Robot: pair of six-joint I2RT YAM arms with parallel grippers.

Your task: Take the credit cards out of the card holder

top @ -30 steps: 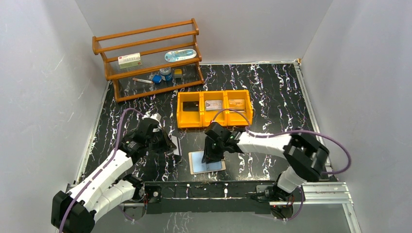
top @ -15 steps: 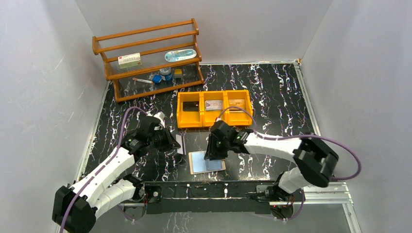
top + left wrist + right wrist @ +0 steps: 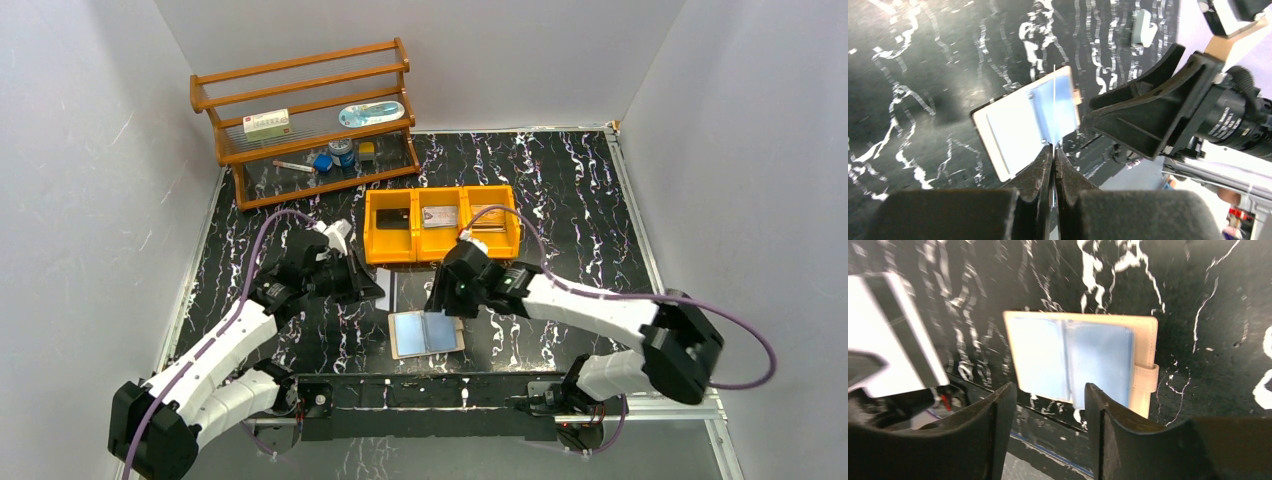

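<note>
The card holder (image 3: pixel 425 333) lies open and flat near the table's front edge, with a tan cover and two pale blue panels (image 3: pixel 1073 360). My left gripper (image 3: pixel 1053 147) is shut on a thin credit card, seen edge-on (image 3: pixel 1054 100) in the left wrist view. The right wrist view shows the same card's grey face with a dark stripe (image 3: pixel 895 335). That gripper (image 3: pixel 372 285) hangs left of and behind the holder. My right gripper (image 3: pixel 1045 395) stands open just above the holder's back edge (image 3: pixel 445 300), with nothing between its fingers.
A yellow three-compartment bin (image 3: pixel 440 242) stands behind the holder, with a dark (image 3: pixel 392 218), a silvery (image 3: pixel 440 217) and a tan card (image 3: pixel 487 213) inside. A wooden shelf rack (image 3: pixel 305 120) with small items stands at the back left. A small white clip-like object (image 3: pixel 1143 27) lies on the table.
My left gripper has carried the card away from the holder, up and to the right toward the bin. My right gripper has lifted off the holder, drawn back and opened wider.
</note>
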